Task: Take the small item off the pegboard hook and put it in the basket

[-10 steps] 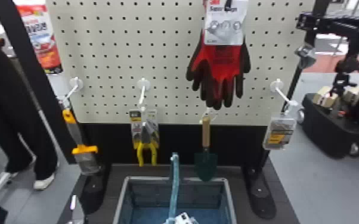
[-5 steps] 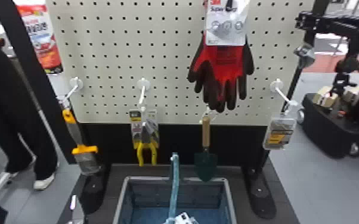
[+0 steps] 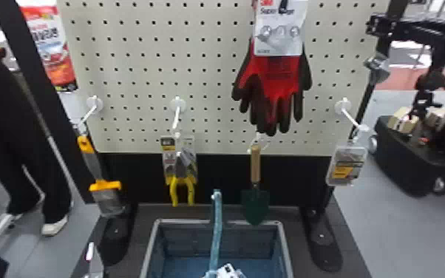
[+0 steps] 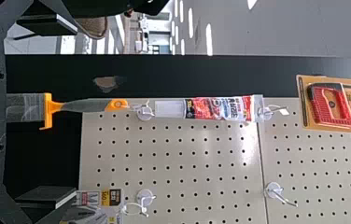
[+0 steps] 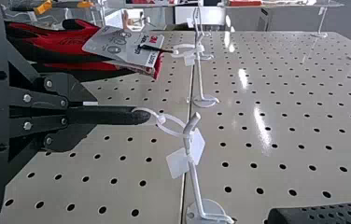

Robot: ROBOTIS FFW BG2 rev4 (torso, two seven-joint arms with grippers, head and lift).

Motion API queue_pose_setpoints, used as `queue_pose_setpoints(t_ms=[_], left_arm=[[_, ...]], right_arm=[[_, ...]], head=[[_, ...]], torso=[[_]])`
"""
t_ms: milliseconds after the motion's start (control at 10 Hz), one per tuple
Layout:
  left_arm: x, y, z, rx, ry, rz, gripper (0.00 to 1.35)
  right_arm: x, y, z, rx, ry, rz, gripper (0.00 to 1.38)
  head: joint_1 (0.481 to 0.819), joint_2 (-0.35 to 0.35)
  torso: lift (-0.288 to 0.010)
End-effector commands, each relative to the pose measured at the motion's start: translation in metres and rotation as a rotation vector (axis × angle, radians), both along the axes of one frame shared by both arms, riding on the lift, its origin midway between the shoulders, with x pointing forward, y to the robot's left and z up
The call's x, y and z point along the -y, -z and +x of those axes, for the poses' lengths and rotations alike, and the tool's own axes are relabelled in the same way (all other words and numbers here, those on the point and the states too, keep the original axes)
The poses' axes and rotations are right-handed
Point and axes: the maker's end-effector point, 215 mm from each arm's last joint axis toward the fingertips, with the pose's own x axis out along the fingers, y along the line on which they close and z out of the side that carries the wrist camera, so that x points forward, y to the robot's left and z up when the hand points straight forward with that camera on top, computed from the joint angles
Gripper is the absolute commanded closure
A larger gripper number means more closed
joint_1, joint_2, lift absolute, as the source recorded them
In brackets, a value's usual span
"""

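At the head view's lower left edge, my left gripper stands open, its two fingertips far apart. In the left wrist view, the left gripper is open, with a yellow-and-grey brush farther off between the fingers. My right gripper is shut on nothing. A white loop at its fingertips is still around the pegboard hook, near its tip. The grey-rimmed blue basket is low in the middle of the head view.
Red-black gloves, pliers, a trowel and a small pack hang from the pegboard. A blue bar rises over the basket. A black perforated object is close beside the hook.
The gloves have swung slightly sideways, right and then back left. Otherwise the head view looks the same.
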Motion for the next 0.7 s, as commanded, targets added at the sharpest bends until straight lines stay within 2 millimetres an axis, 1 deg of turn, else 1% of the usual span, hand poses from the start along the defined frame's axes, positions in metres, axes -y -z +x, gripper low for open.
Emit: queue_pose_setpoints(t_ms=[0, 300, 500, 600], left_arm=[[0.0, 0.001, 0.0, -0.002, 0.0, 0.0, 0.1], [0.0, 0.001, 0.0, -0.004, 0.0, -0.003, 0.1], [0.0, 0.001, 0.0, -0.004, -0.001, -0.005, 0.1], [0.0, 0.002, 0.0, -0.005, 0.0, -0.005, 0.1]], right_arm=[[0.0, -0.006, -0.003, 0.016, 0.001, -0.003, 1.26], [0.003, -0.016, -0.01, 0.05, 0.019, -0.01, 1.26], [0.009, -0.027, -0.015, 0.087, 0.045, -0.027, 1.26], [0.012, -0.029, -0.018, 0.096, 0.052, -0.029, 1.26]], head=[[0.549, 0.0], [0.549, 0.0], [0.549, 0.0], [0.549, 0.0]], torso=[[-0.1], [-0.1], [-0.1], [-0.1]])
